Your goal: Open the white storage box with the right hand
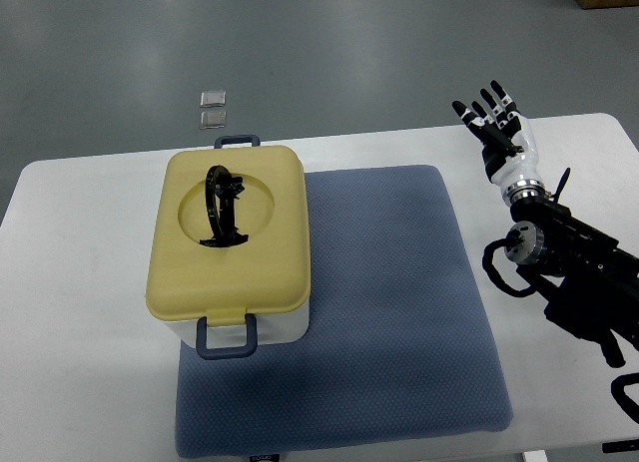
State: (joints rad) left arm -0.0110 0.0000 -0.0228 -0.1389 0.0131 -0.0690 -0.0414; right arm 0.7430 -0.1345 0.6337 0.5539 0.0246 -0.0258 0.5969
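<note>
Our box (232,244) sits on the left part of the blue mat (384,312), its white body under a smooth, rounded yellow lid (270,232) with a black handle (222,207) folded into a round recess and grey latches (227,338) at both ends. If we lift while a latch is fastened, we judge the whole box may tip or slide. The mat looks soft and dimpled, on a glossy white tabletop (80,312). Our right hand (496,128) hovers well apart at the right, fingers spread, holding nothing.
</note>
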